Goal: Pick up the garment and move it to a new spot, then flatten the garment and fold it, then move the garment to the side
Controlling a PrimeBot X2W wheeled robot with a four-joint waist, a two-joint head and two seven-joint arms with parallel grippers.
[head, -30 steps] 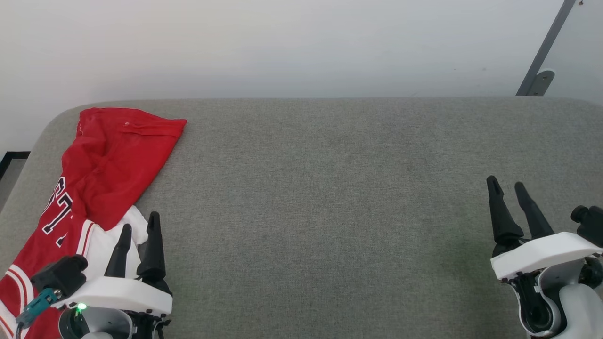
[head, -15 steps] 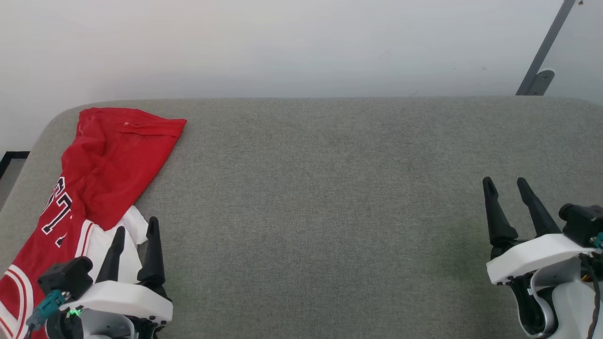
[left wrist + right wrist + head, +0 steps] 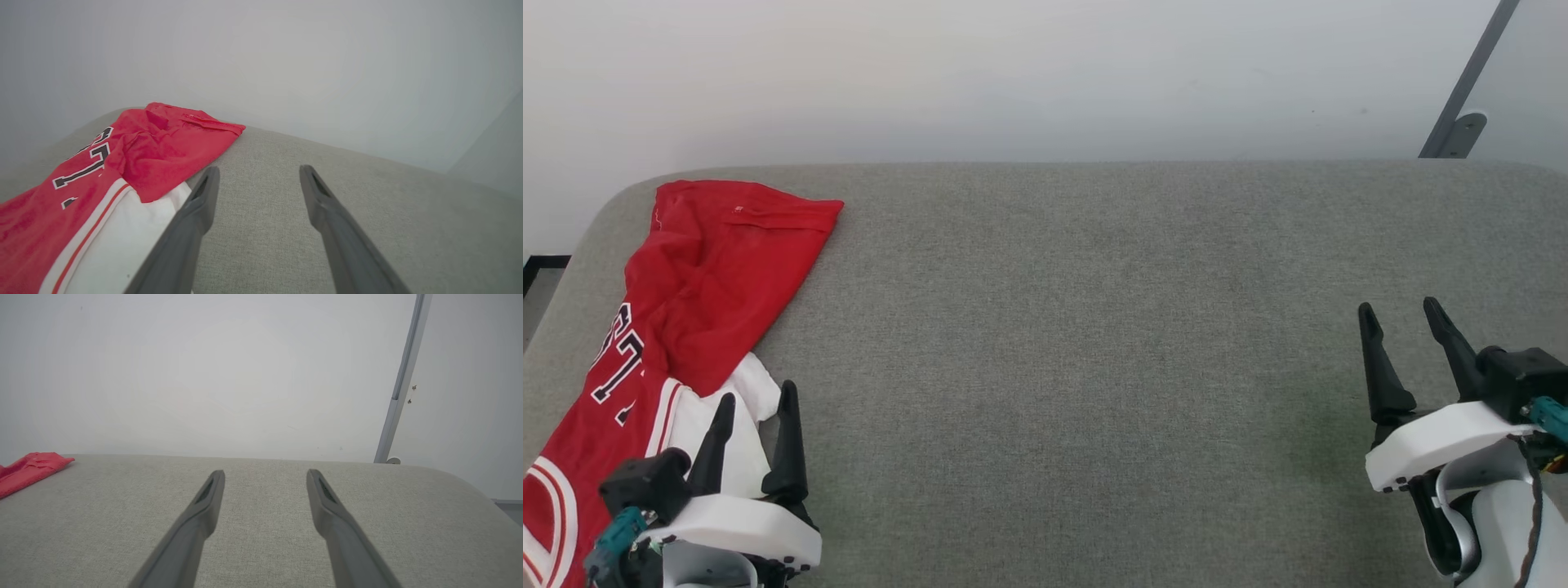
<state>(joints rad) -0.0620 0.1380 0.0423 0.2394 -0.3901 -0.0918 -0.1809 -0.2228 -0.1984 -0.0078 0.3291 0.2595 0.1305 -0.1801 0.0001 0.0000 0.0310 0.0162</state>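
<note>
The garment, a red jersey with black white-outlined lettering and a white sleeve, lies folded along the left end of the grey table. In the left wrist view the garment lies to the left of the fingers. My left gripper hovers open at the lower left, its fingertips over the white sleeve's edge, nothing between them. My right gripper stands open at the lower right over bare table, far from the garment. In the right wrist view the garment's red corner lies at the far left.
A pale wall rises behind the table's far edge. A grey metal bar leans at the upper right, past the table's back corner. The table's rounded left corner lies close to the garment.
Both grippers have turned a little, almost in place. The head view has tilted slightly. The garment lies as before.
</note>
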